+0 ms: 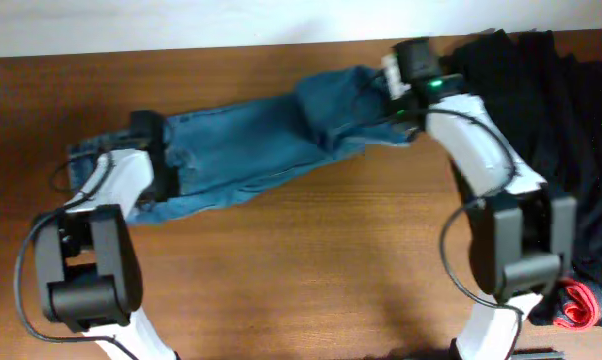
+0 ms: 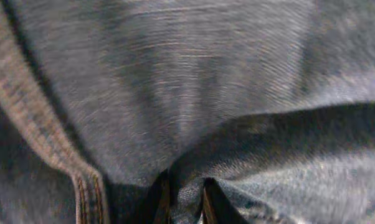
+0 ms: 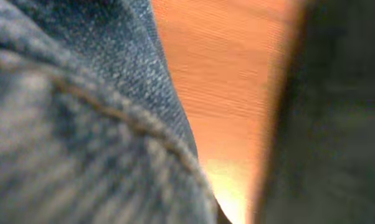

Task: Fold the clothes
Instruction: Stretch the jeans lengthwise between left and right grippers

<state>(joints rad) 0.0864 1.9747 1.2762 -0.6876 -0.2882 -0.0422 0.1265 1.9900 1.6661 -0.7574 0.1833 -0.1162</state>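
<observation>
The blue denim jeans lie stretched across the table from left to upper right, bunched near the right end. My left gripper is at the waist end. In the left wrist view its fingers are shut on a pinched fold of the jeans, beside a stitched seam. My right gripper is at the leg end. In the right wrist view the jeans press close against the camera and hide the fingertips, so it seems shut on the denim.
A pile of black garments covers the right side of the table, right next to the right gripper, and shows as a dark blur in the right wrist view. A small red item lies at the lower right. Bare wood fills the front.
</observation>
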